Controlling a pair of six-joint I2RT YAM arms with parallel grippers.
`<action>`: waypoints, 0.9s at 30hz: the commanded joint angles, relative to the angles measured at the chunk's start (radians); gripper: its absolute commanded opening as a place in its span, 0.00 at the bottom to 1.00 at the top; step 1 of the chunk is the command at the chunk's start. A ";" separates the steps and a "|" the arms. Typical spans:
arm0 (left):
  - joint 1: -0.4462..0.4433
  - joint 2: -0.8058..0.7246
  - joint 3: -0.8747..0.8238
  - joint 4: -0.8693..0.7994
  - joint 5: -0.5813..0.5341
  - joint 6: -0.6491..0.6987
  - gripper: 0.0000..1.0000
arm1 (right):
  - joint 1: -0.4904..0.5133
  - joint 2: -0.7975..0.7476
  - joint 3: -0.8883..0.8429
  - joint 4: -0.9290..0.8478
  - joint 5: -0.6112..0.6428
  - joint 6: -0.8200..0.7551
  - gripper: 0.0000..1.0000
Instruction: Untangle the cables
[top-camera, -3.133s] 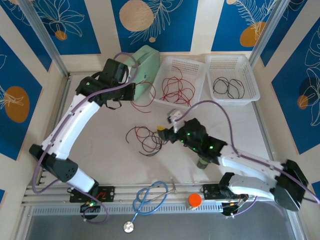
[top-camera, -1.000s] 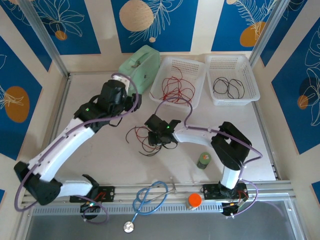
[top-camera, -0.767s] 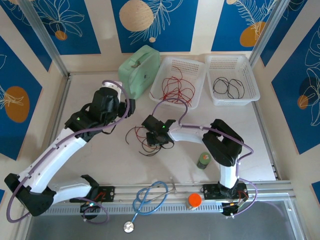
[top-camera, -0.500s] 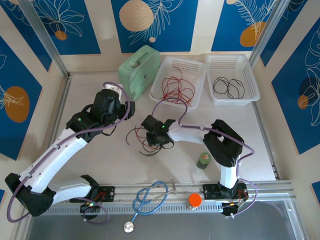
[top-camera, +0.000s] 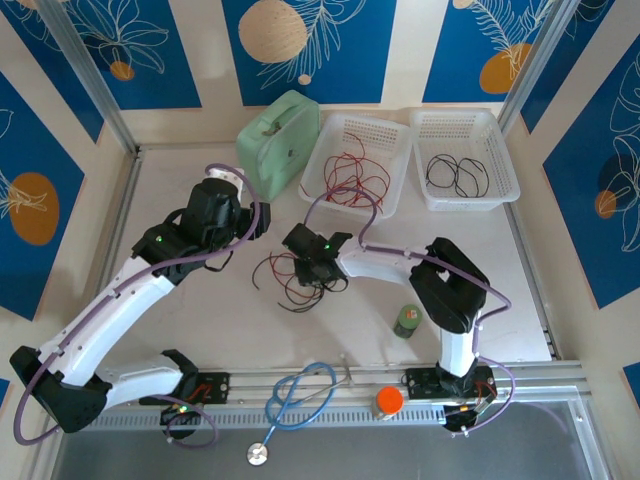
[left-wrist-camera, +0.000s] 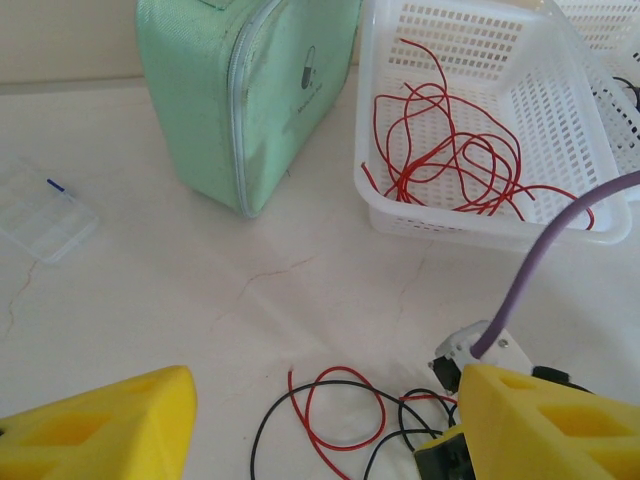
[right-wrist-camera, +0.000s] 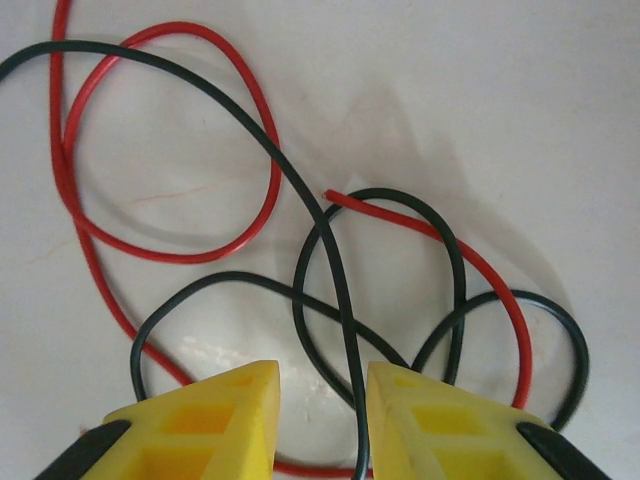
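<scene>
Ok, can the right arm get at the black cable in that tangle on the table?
Probably yes. The right claw is down over the black cable, jaws apart, and the cable runs between them. Nothing blocks the way, though the red cable is looped through it and may come along.

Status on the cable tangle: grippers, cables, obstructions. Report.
Left gripper open, empty, hovering near the tangle. Right gripper down on it, jaws apart astride the black cable. Red cable and black crossed on the table. Green case, baskets stand apart.
</scene>
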 joint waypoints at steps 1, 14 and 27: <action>0.007 -0.022 -0.006 -0.007 0.008 -0.011 0.70 | -0.004 0.039 0.028 -0.013 -0.007 -0.013 0.29; 0.009 -0.047 -0.010 -0.014 0.001 -0.011 0.69 | -0.007 0.066 0.021 -0.023 0.016 -0.011 0.29; 0.009 -0.057 -0.016 -0.022 0.002 -0.012 0.70 | -0.006 0.093 0.044 -0.029 0.007 -0.021 0.00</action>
